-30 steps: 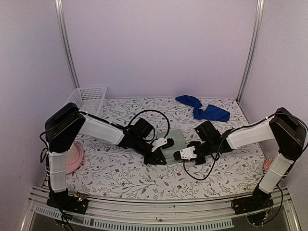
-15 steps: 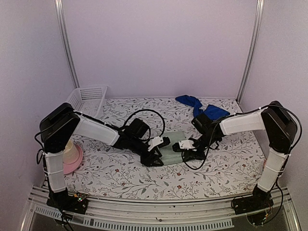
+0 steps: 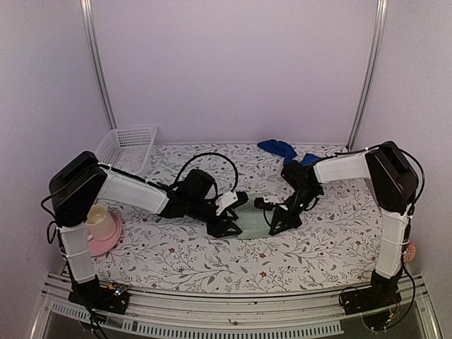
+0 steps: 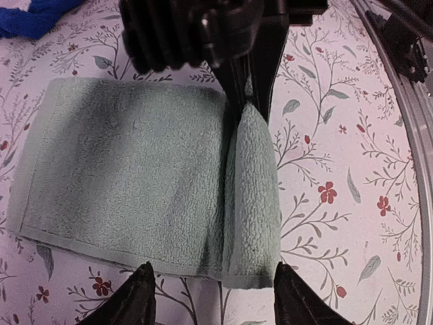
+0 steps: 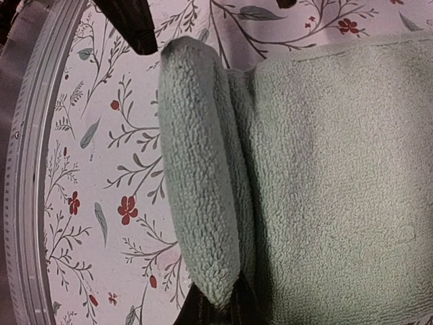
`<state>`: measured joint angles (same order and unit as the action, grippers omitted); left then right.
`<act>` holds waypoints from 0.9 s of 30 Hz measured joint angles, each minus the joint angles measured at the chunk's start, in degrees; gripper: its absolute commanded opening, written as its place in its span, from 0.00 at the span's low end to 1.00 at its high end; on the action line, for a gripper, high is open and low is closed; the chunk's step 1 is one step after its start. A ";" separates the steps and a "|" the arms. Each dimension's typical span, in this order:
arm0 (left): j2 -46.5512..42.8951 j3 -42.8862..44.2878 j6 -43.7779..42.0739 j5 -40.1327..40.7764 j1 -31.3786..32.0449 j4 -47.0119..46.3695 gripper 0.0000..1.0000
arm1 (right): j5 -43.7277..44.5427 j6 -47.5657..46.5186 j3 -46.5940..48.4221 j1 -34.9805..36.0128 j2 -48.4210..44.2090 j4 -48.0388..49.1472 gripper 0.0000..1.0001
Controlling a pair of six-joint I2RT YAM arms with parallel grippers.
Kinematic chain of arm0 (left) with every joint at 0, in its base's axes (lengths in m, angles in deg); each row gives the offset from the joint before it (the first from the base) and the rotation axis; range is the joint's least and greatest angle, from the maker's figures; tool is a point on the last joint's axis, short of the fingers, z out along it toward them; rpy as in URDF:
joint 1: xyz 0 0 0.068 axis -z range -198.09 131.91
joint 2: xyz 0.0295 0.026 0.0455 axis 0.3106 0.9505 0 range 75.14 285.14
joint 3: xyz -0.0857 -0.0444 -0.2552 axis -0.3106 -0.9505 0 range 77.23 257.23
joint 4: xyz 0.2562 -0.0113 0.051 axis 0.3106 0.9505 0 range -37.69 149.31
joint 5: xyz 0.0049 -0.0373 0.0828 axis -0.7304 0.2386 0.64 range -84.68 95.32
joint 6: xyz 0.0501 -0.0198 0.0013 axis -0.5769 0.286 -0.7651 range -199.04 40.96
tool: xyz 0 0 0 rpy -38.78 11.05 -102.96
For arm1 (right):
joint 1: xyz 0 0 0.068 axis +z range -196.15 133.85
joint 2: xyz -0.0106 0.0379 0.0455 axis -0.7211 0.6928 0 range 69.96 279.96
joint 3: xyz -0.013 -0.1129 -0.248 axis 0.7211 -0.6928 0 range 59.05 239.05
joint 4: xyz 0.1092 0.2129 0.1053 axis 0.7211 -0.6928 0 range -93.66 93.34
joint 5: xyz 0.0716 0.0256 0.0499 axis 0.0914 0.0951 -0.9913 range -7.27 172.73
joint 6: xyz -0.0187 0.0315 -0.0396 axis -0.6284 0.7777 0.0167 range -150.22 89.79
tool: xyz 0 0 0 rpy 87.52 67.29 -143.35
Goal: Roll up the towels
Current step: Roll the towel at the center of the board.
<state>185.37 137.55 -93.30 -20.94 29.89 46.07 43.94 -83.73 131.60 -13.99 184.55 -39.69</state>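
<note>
1. Centre of the floral tablecloth (image 3: 176, 261) holds the green towel (image 4: 122, 169), spread flat except along its near edge
2. That near edge is turned over into a short roll (image 5: 199, 169), a fat tube lying against the flat part of the cloth and running left to right
3. The left gripper (image 4: 220, 298) stands at the roll's left end with its jaws well apart, one fingertip on either side of the tube, gripping nothing
4. The right gripper (image 5: 215, 310) is at the opposite end, its fingers pressed together on the roll, pinching the terry between them
5. The blue towel (image 3: 281, 148) lies bunched at the far edge, partly behind the right arm, well apart from the green one
6. A white basket (image 3: 131, 141) sits in the far left corner, and a pink dish (image 3: 111, 234) with a pale cup (image 3: 97, 214) on it is beside the left arm
</note>
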 measured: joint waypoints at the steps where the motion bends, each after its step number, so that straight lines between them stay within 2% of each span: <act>1: 0.00 0.00 0.02 0.09 0.00 -0.13 0.60 | -0.57 0.20 0.61 -0.39 0.48 -0.98 0.07; 9: 0.00 0.00 1.36 1.31 0.35 -1.14 0.66 | -1.68 2.27 3.08 -1.62 2.29 -4.92 0.08; 14: 0.04 0.39 3.10 1.33 0.66 -2.05 0.66 | -2.29 3.21 4.02 -1.62 3.50 -6.12 0.08; 24: 5.11 4.94 4.24 1.29 2.62 -1.38 0.52 | -2.89 5.44 5.60 -1.81 4.92 -7.54 0.09; 27: 5.88 4.94 4.59 1.44 2.86 -0.83 0.39 | -2.93 6.25 5.86 -1.79 5.16 -7.58 0.10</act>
<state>191.25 142.49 -88.71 -19.50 32.76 45.23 41.02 -77.48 137.46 -15.78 189.71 -47.27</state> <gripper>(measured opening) 0.501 0.093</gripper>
